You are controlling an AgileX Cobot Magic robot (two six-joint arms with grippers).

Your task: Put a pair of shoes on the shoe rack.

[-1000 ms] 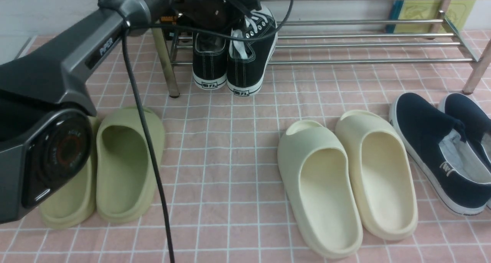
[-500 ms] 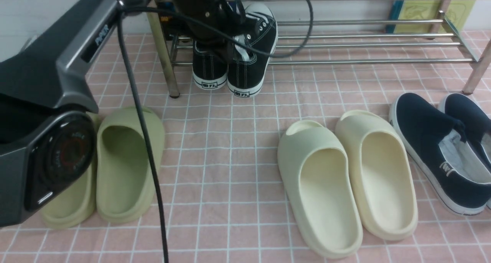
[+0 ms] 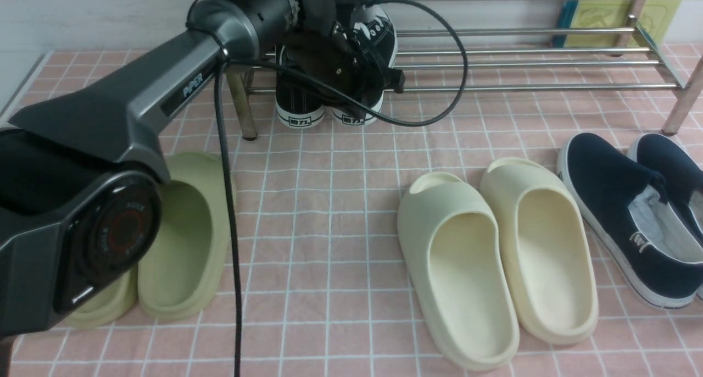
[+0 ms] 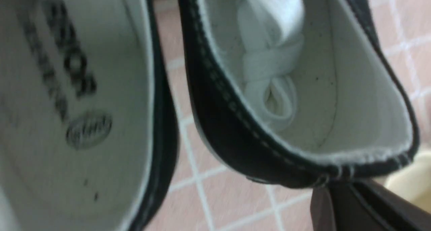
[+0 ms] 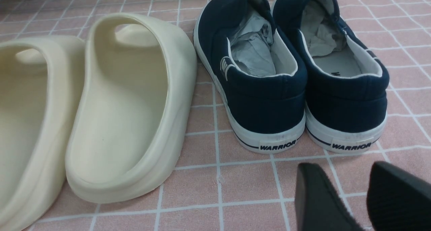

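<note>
Honestly, this one is looking nearly wrapped up. The pair of shoes [image 3: 299,105] is sitting right under the left gripper [image 4: 336,200], at the end of the shoe rack [image 3: 522,64] that the gripper is reaching over. The toes are pointing up onto the chrome bars away from the gripper, and the heels are sticking out past the front bar, back toward the arm's base. I'm not managing to tell whether the heels are touching the pink tiles [image 3: 340,201] or just hanging above them.

In the left wrist view that gripper is showing its fingers pressed together with no gap, right at the heel collar of one sneaker. It isn't looking like it's pinching any canvas, though the view is blurry enough that I'm not swearing to it.

The right gripper [image 5: 341,168] is hanging with its jaws apart and nothing between them. The navy slip-ons [image 5: 266,72] are lying just ahead of it, with the cream slides [image 5: 128,99] beside those. The green slides [image 3: 181,239] are lying back by the left arm's base.

So I'm guessing the placing part is basically done. What's left is probably the left arm backing off cleanly, and maybe nudging the heels further onto the bars.
</note>
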